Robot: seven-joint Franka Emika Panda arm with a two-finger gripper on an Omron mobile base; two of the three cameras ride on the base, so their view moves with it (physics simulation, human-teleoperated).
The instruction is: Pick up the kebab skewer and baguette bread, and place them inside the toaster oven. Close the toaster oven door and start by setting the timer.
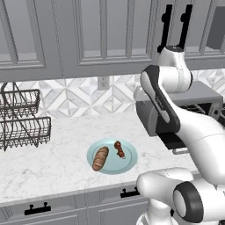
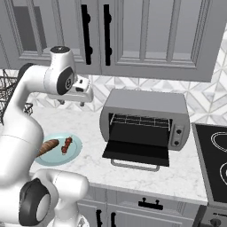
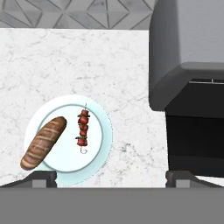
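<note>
Marble-patterned bench [image 1: 57, 167] carries a pale blue plate [image 1: 127, 166] near its front edge, and both foods lie on that plate. The baguette [image 1: 100, 158] rests on the plate's left side, one end reaching over the rim in the hand view [image 3: 43, 142]. The skewer [image 1: 119, 149] lies just beside it, a small gap between them, its dark red chunks in a short row [image 3: 82, 130].

To the right of the plate, well apart from it, stands the oven [image 2: 144, 119], a grey box with a rounded top. Its door [image 2: 138, 146] is dropped down flat, the silver handle at the front edge, and the wire rack shows inside the open mouth. The control panel sits at the oven's right end.

The gripper [image 3: 111, 178] hangs above the bench, between the plate and the oven, looking straight down. Its jaws stand spread wide: one tip shows at the lower left of the hand view, over the plate's near edge, and the other at the lower right, over the dark door. Nothing lies between them, and they touch neither food nor oven. In the right base view the hand [image 2: 80, 91] is held high, level with the oven's top and left of it.

A wire dish rack [image 1: 22, 118] stands at the bench's far left.
</note>
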